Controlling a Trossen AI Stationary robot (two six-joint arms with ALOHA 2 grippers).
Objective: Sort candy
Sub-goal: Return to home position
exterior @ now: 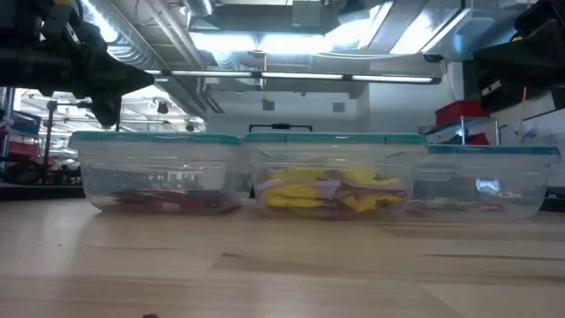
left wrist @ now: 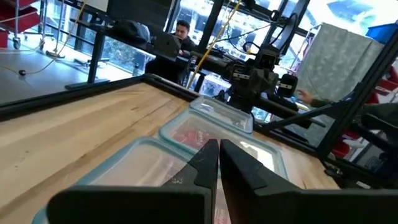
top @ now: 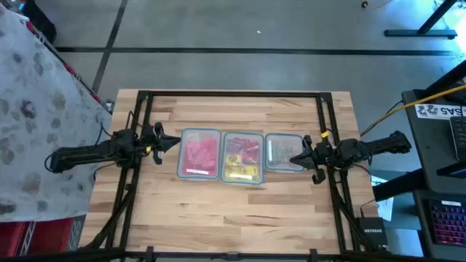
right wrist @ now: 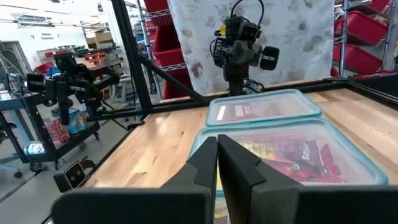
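Note:
Three clear tubs with teal-rimmed lids stand in a row at the table's middle. The left tub (top: 199, 153) holds red candy (exterior: 168, 201). Red and yellow candy (exterior: 327, 193) fills the middle tub (top: 242, 156). The right tub (top: 282, 151) holds silvery-grey pieces (exterior: 459, 205). My left gripper (top: 175, 142) hovers shut just left of the row, well above lid height in the low view (exterior: 146, 79). My right gripper (top: 293, 158) hangs shut over the right tub's right part, clear of its lid. Both point along the row at each other.
Black frame rails (top: 138, 167) run along the table's left and right sides and far edge. Bare wood (top: 233, 218) lies in front of the tubs and behind them. A person (left wrist: 182, 28) sits beyond the table, and a patterned cloth (top: 36, 109) hangs to the left.

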